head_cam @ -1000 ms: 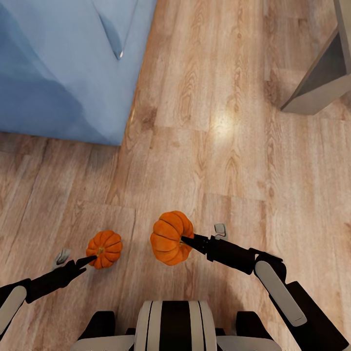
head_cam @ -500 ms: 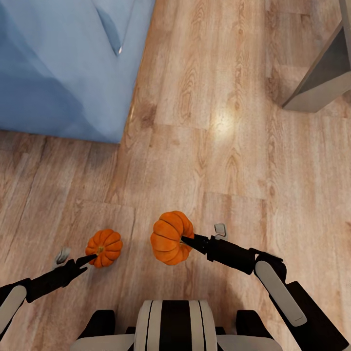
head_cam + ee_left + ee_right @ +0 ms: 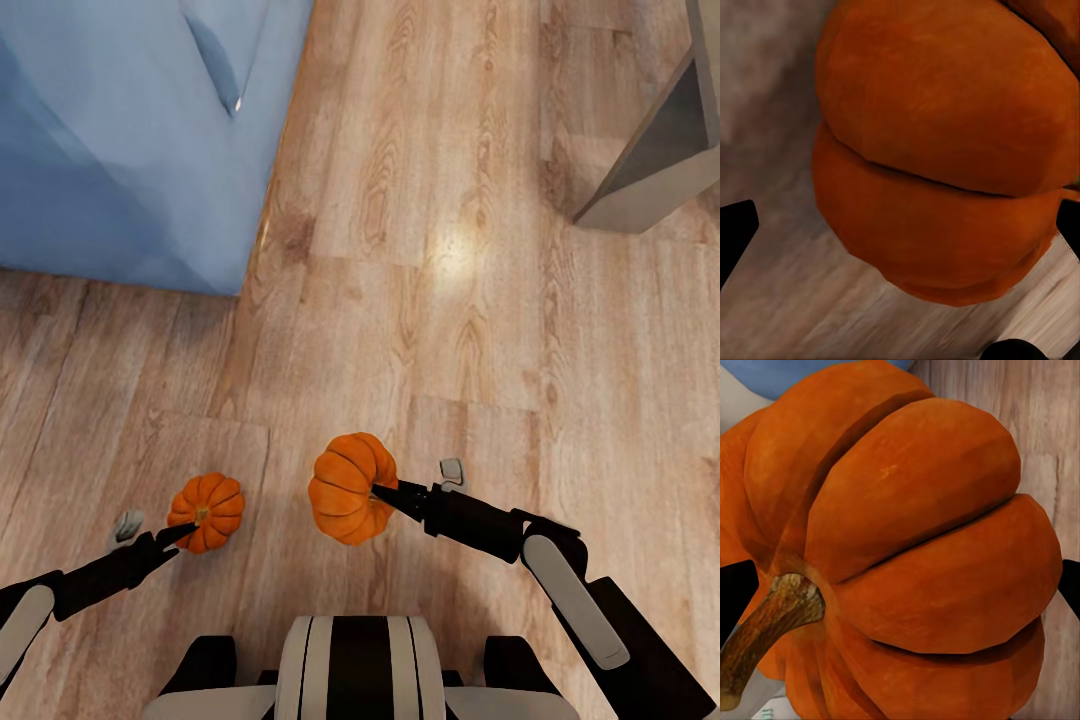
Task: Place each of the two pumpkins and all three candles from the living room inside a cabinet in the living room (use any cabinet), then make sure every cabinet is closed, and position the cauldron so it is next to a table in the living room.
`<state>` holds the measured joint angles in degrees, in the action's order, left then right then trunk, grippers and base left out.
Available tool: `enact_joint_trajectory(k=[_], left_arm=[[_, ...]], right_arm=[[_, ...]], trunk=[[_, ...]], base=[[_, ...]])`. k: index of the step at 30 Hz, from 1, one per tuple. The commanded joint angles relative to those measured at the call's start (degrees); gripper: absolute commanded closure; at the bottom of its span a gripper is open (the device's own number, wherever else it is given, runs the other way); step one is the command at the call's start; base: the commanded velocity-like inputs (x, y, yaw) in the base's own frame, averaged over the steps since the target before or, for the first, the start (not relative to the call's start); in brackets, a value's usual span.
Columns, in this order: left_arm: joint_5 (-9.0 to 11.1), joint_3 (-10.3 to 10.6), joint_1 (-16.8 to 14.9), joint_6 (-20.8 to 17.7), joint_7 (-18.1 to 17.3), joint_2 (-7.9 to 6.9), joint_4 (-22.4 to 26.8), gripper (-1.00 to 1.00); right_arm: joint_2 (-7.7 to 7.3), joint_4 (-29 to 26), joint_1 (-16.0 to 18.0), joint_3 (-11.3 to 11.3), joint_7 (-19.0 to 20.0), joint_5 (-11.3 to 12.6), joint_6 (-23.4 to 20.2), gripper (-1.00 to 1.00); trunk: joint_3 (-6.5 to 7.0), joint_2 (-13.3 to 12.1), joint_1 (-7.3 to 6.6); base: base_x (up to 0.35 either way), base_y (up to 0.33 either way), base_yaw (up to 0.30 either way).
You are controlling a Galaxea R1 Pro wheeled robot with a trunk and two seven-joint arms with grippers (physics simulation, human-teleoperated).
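Only the larger pumpkin is in hand and the robot is in transit over the wooden floor [image 3: 470,300], so the step under way is lining the left gripper up to pick up the smaller pumpkin; neither a cabinet nor a candle is in sight here.

The left gripper [image 3: 185,533] is open at the smaller pumpkin [image 3: 206,511], which rests on the floor at the near left, in front of the robot's trunk. In the left wrist view that pumpkin [image 3: 945,157] bulges between the dark finger tips at either edge, with floor blurred behind it.

The right gripper [image 3: 385,495] has its fingers closed on the larger pumpkin [image 3: 350,487], held near centre, just right of the other one; the two fruits sit near each other but apart. The right wrist view shows its ribbed body [image 3: 915,547] and brown stem [image 3: 765,626] close up.

A blue sofa [image 3: 120,130] fills the far left, and the corner of a grey piece of furniture [image 3: 650,170] stands at the far right.

The next move, as I judge it, calls for getting the left fingers around the smaller pumpkin and closing on it, keeping the right grip firm; opening a drawer will likely need one hand freed first.
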<state>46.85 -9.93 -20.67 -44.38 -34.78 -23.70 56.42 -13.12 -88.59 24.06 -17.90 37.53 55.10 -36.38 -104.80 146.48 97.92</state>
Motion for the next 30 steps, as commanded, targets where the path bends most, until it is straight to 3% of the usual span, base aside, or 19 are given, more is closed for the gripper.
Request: enact_joint_trajectory(k=[1,23,30], left_arm=[[-1.94,-0.22,-0.02,0.61,0.06,0.05,-0.11,-1.0],[-1.91,-0.53,0.02,2.0,-0.03,0.07,0.35,-1.0],[-1.94,-0.52,0.02,2.01,-0.03,0.14,0.34,-1.0]], right_arm=[[-0.03,-0.01,0.03,-0.03,-0.18,0.62,-0.44,1.0],[0.02,-0.01,0.03,-0.03,-0.18,0.62,-0.44,1.0],[0.02,-0.01,0.03,-0.03,-0.18,0.62,-0.44,1.0]], trunk=[[-0.03,0.01,0.02],[-0.03,0.01,0.02],[-0.03,0.01,0.02]], base=[[0.072,0.0,0.0],[0.026,0.0,0.0],[0.001,-0.12,0.0]])
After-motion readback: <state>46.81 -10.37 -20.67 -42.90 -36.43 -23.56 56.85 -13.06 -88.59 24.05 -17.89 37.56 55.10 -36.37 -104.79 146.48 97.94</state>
